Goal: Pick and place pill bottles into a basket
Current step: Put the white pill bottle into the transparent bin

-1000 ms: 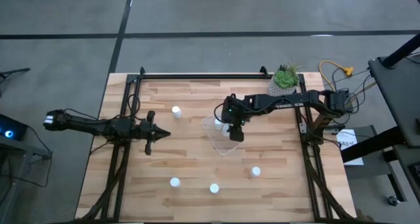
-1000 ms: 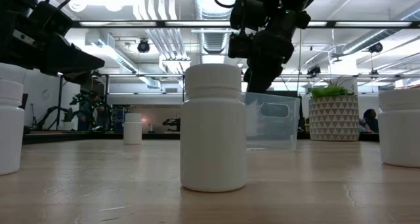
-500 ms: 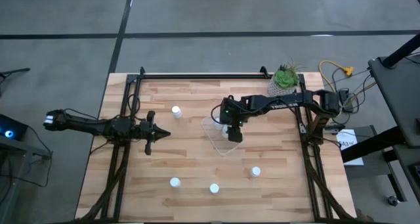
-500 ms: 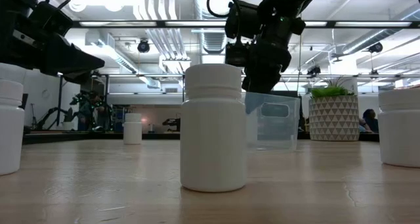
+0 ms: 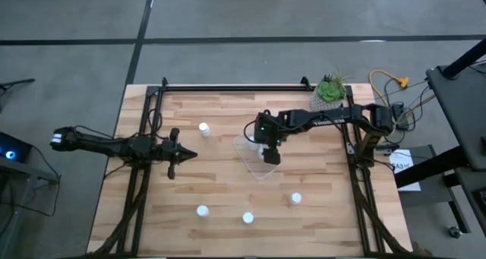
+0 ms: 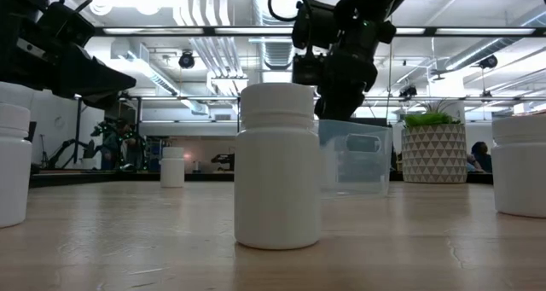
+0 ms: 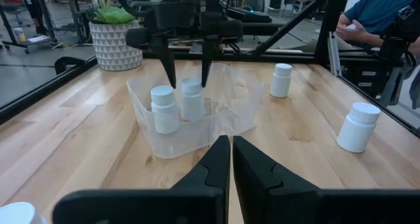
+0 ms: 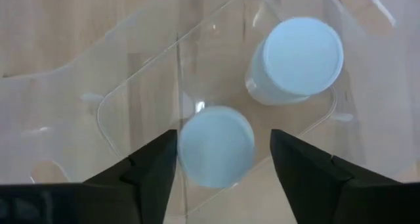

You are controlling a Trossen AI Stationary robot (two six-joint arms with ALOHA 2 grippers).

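1. The right gripper (image 5: 270,149) is held over the basket (image 5: 254,164), its fingers spread wide on either side of a pill bottle (image 8: 216,146) standing inside.
2. A second bottle (image 8: 296,58) is seen in the basket just beside the first.
3. Four more bottles stand outside the basket: one (image 5: 203,128) near it, three (image 5: 247,217) well apart.
4. The left gripper (image 5: 182,154), fingers pressed together, is parked well apart from the basket.

The right arm bears the lettering "TROSSEN" in the high view.
The white pill bottles (image 7: 164,108) carry no legible labels, and the clear basket (image 7: 231,122) shows no markings.
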